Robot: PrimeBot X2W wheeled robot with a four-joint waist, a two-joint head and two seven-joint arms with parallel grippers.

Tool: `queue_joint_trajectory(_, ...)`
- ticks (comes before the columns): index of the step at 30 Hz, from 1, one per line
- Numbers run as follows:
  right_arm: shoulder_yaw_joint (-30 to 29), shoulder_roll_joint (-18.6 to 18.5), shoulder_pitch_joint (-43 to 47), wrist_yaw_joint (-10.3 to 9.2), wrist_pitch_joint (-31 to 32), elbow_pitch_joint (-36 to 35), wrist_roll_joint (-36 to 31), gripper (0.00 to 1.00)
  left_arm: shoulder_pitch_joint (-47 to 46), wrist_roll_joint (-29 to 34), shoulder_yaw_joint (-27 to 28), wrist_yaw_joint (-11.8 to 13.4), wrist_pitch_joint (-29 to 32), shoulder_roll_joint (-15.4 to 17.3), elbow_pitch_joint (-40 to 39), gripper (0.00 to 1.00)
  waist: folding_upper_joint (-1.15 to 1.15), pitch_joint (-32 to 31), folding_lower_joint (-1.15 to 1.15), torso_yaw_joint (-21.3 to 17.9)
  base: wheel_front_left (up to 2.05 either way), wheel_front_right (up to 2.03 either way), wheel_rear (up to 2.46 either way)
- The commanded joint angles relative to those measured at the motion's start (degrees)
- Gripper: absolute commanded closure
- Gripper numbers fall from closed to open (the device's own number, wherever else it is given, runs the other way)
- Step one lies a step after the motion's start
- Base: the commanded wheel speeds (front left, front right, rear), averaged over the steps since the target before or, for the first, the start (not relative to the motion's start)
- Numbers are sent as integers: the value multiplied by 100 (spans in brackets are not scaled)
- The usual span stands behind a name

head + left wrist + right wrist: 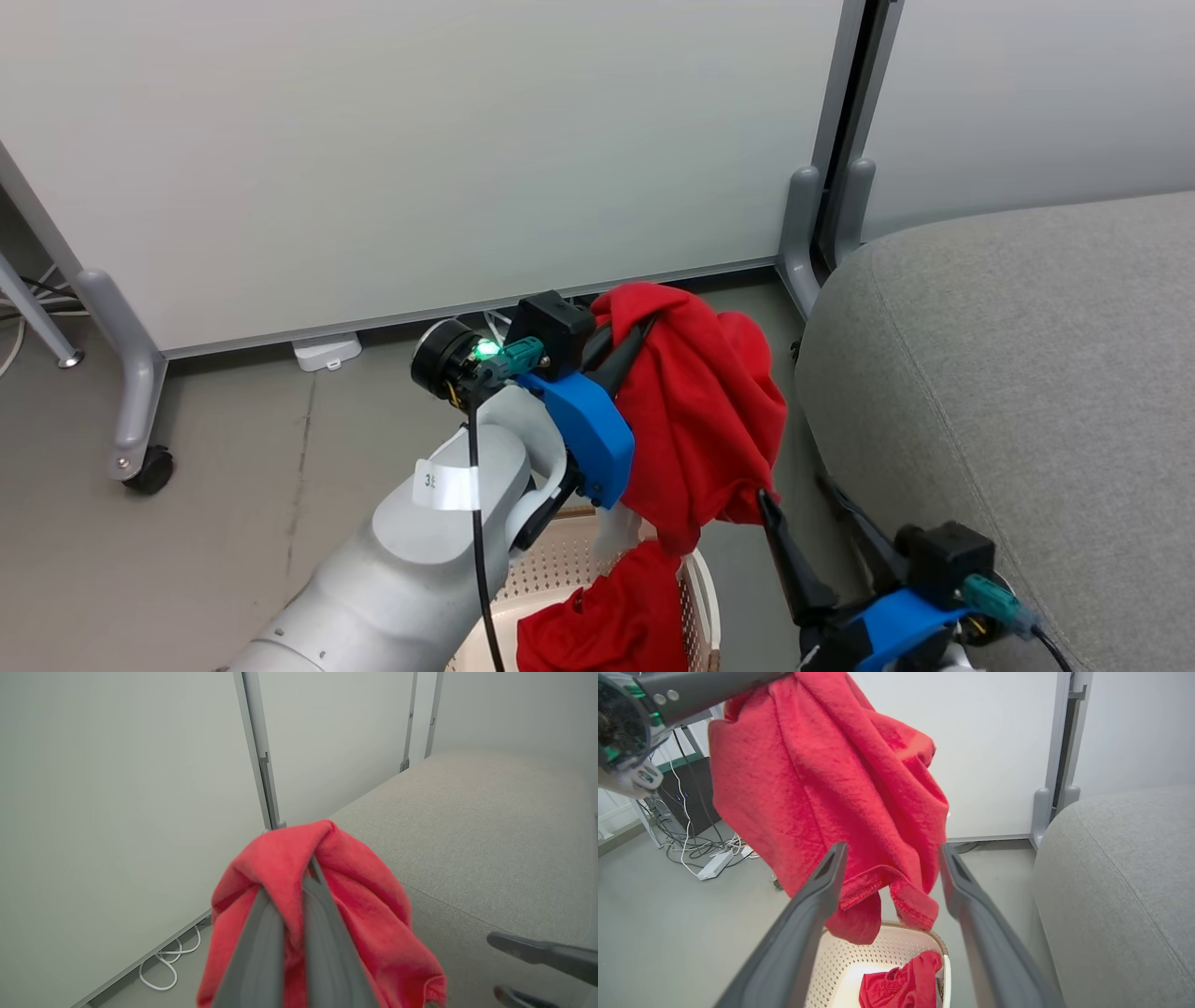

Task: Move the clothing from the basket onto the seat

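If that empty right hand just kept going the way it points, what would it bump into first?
Probably the hanging red garment: its lower hem dangles between the right hand's open fingers, though depth is hard to judge.

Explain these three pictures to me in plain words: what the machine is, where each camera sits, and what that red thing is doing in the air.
This is a wheeled robot with two arms, each ending in a gripper with two long dark fingers. One picture comes from a camera on its head, looking down; the other two come from cameras on its wrists, looking along the fingers.

The left gripper is shut on a red garment, which hangs in the air above a cream laundry basket on the floor. A second red garment lies in the basket. The right gripper is open and holds nothing; it sits low beside the basket. To the right is the grey sofa, where the clothes are meant to go. Nothing lies on the part of it in view.
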Motion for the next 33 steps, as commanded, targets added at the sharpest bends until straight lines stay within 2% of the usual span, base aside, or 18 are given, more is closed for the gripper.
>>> queue_joint_trajectory(1, 35, -16, -108, 1, 35, -9, -50, 0, -88, -28, -19, 29, -31, -6, 2, 100, 0, 13, 0, -10, 0, 0, 0)
queue_joint_trajectory(15, 694, -16, -1363, 1, 624, 936, -31, 0, -192, -265, -349, 49, -79, -4, -30, 100, 0, 128, 0, 18, 0, 0, 0)
queue_joint_trajectory(33, 1464, -16, -2551, 1, 272, 2454, 370, 0, -292, -597, -828, 86, -109, -5, -165, 100, 0, 130, 0, 141, 0, 0, 0)
